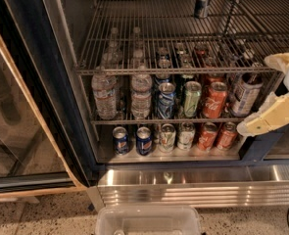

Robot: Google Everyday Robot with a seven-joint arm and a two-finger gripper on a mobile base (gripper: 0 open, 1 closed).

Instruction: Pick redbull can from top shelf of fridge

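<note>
The redbull can point(203, 1), slim, dark blue and silver, stands upright toward the back of the top shelf point(149, 38); its top is cut off by the picture's upper edge. The top shelf is a wide wire rack inside the fridge point(46, 82). My gripper point(255, 94) is at the right edge, in front of the middle shelf's right end. It is well below and to the right of the can. Its cream fingers point(269, 117) are spread apart and hold nothing.
The middle shelf holds water bottles point(105, 94) and soda cans point(215, 99). The bottom row has Pepsi cans point(120, 140) and more cans. The glass door point(12, 121) stands open at left. A ribbed steel panel point(193, 185) and a clear plastic bin point(149, 220) lie below.
</note>
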